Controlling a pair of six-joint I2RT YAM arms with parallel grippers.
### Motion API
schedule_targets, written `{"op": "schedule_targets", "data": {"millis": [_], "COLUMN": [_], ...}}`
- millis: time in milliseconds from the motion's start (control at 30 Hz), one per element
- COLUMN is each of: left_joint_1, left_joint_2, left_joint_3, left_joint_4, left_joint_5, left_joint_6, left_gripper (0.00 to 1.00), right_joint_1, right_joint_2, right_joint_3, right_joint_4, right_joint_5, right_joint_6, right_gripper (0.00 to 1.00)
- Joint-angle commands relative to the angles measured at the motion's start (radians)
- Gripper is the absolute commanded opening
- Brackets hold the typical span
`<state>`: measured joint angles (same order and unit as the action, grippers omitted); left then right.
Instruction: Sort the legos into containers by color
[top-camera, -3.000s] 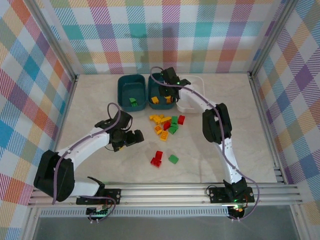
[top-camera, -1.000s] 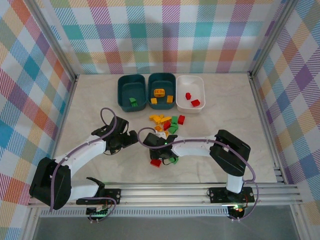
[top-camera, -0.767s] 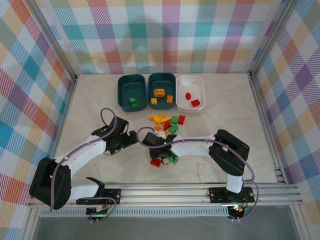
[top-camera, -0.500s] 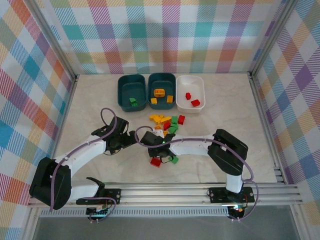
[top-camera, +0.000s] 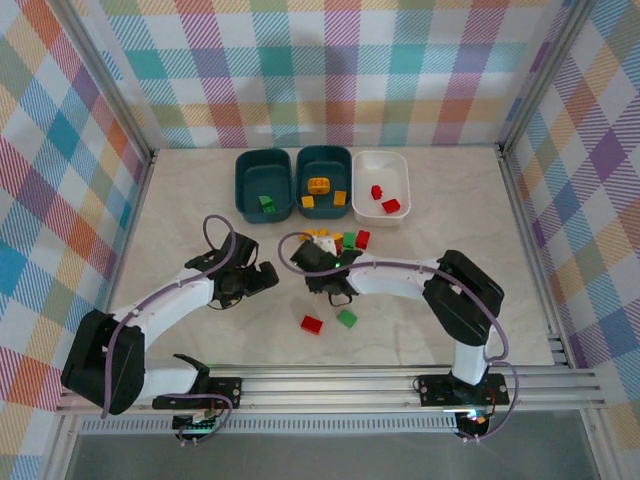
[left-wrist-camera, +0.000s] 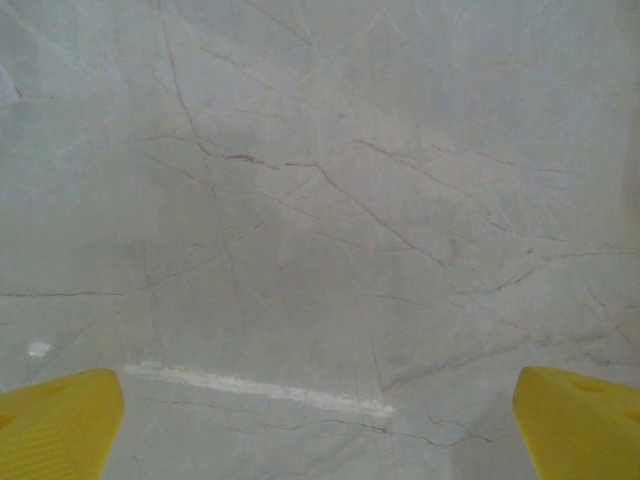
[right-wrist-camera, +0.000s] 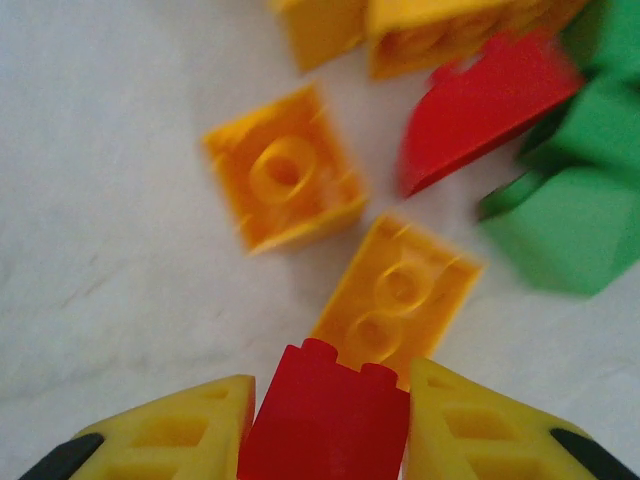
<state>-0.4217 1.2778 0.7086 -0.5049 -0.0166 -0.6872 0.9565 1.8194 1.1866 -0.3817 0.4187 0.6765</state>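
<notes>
My right gripper (top-camera: 336, 288) is shut on a red lego (right-wrist-camera: 325, 420), squeezed between both yellow fingers. It hangs above the near edge of the loose pile (top-camera: 335, 245) of yellow, red and green legos. Straight below lie a two-stud yellow lego (right-wrist-camera: 400, 295) and a square yellow one (right-wrist-camera: 285, 180). A single red lego (top-camera: 312, 323) and a green one (top-camera: 347, 318) lie nearer the arm bases. My left gripper (top-camera: 262, 280) stands open over bare table, nothing between its fingers (left-wrist-camera: 60, 420). The containers stand in a row at the back: a teal tub (top-camera: 238, 185) holding green, a teal tub (top-camera: 350, 175) holding yellow, and a white tub (top-camera: 392, 175) holding red.
The marble table top (top-camera: 200, 200) is walled by metal posts and plaid panels on three sides. A metal rail (top-camera: 330, 385) with both arm bases runs along the near edge. A streak of reflected light shines on the table under the left gripper.
The right gripper closed on one of the two near red legos and moved it up and back toward the pile. The other red and the green stayed. The left arm held still.
</notes>
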Motion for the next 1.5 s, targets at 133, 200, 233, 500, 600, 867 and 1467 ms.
{"op": "schedule_targets", "data": {"millis": [133,200,233,500,600,867,1467], "left_joint_1": [0.012,0.012,0.012,-0.039,-0.070,-0.128,-0.622], "left_joint_2": [0.035,0.041,0.047,0.116,0.139,0.172,0.533], "left_joint_3": [0.043,0.040,0.039,0.034,0.067,0.161,0.549], "left_joint_4": [-0.016,-0.009,-0.003,0.052,0.013,-0.052,-0.172], "left_joint_5": [0.027,0.035,0.042,0.123,0.124,0.115,-0.047], "left_joint_6": [0.020,0.020,0.018,0.017,0.047,0.094,0.375], "left_gripper": [1.00,1.00,1.00,0.98,0.97,0.96,0.92], "right_joint_1": [-0.182,-0.227,-0.263,-0.535,-0.602,-0.643,-0.581], "right_joint_2": [-0.087,-0.083,-0.079,0.104,0.244,0.386,-0.392], "right_joint_3": [0.077,0.099,0.119,0.309,0.468,0.714,-0.357], "right_joint_4": [0.053,0.058,0.056,0.081,0.021,-0.128,0.252], "right_joint_5": [0.022,0.021,0.020,-0.143,-0.240,-0.291,-0.235], "right_joint_6": [-0.124,-0.146,-0.161,-0.244,-0.279,-0.304,-0.100], "right_gripper": [0.33,0.33,0.33,0.35,0.34,0.55,0.71]}}
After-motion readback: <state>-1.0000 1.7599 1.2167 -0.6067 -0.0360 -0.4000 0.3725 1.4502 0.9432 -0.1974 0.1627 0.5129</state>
